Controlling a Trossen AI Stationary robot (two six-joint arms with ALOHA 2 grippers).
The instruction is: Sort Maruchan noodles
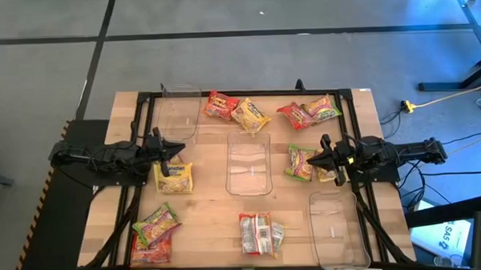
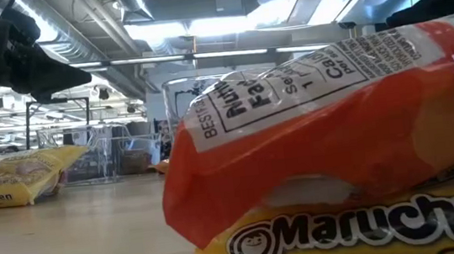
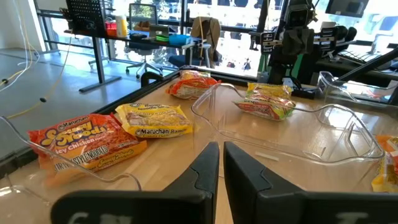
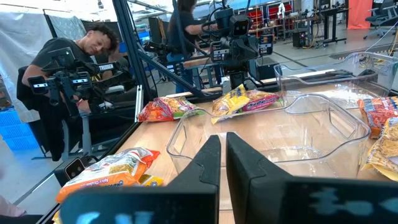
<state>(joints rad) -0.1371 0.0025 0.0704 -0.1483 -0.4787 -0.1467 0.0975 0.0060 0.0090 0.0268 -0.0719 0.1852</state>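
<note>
At centre left of the high view my left gripper (image 1: 179, 149) hovers closed and empty, well above a yellow packet (image 1: 174, 176) on the desk (image 1: 212, 232). The Maruchan noodles (image 1: 250, 115) lie scattered — pairs at upper centre, upper right, lower left, bottom centre — around three clear trays (image 1: 249, 163). At centre right my right gripper (image 1: 311, 160) is closed too, empty, over a green packet (image 1: 299, 162).
</note>
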